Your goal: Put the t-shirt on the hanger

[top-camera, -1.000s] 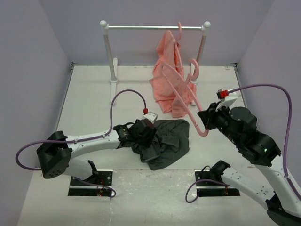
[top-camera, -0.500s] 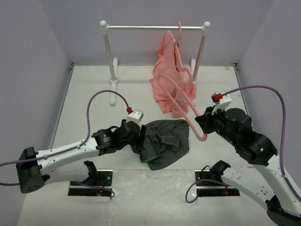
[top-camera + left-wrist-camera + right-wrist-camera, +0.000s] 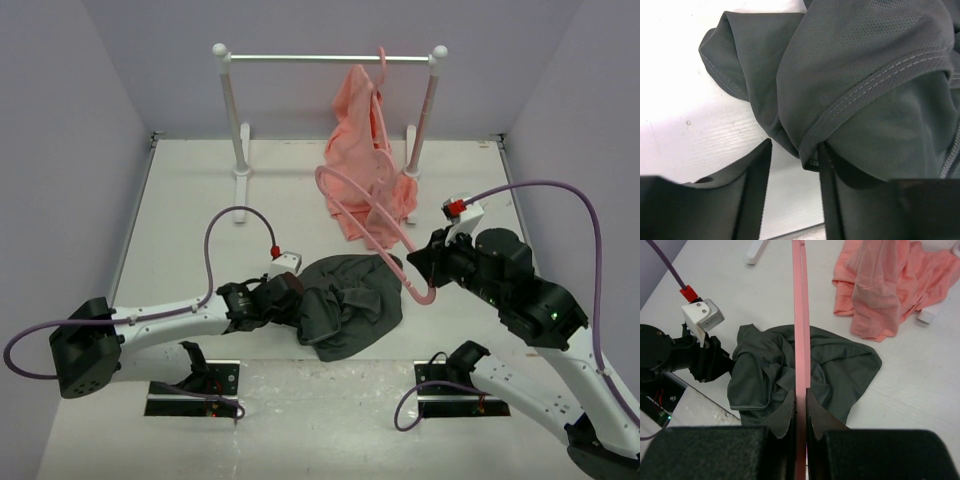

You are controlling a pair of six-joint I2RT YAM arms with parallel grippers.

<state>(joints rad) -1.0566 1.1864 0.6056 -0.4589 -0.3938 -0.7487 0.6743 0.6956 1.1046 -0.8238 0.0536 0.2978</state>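
Observation:
The dark grey t-shirt (image 3: pixel 352 305) lies crumpled on the table between the arms; it also shows in the left wrist view (image 3: pixel 865 65) and the right wrist view (image 3: pixel 840 365). My left gripper (image 3: pixel 296 300) is low at the shirt's left edge, open (image 3: pixel 794 150). A folded hem touches the tip of its right finger (image 3: pixel 829 200), and bare table shows between the fingers. My right gripper (image 3: pixel 426 268) is shut on the pink hanger (image 3: pixel 362 203) at one end and holds it in the air above the shirt's right side. The hanger's bar (image 3: pixel 801 315) runs away from the jaws (image 3: pixel 800 396).
A white clothes rack (image 3: pixel 330 58) stands at the back. A salmon-pink garment (image 3: pixel 362 165) hangs from it and pools on the table (image 3: pixel 885 285) just behind the t-shirt. A rack foot (image 3: pixel 756 250) lies at the far left. Purple walls close in on both sides.
My left gripper has drawn back from on top of the shirt to its left edge and dropped low. My right gripper has carried the hanger left and lower, nearer the shirt.

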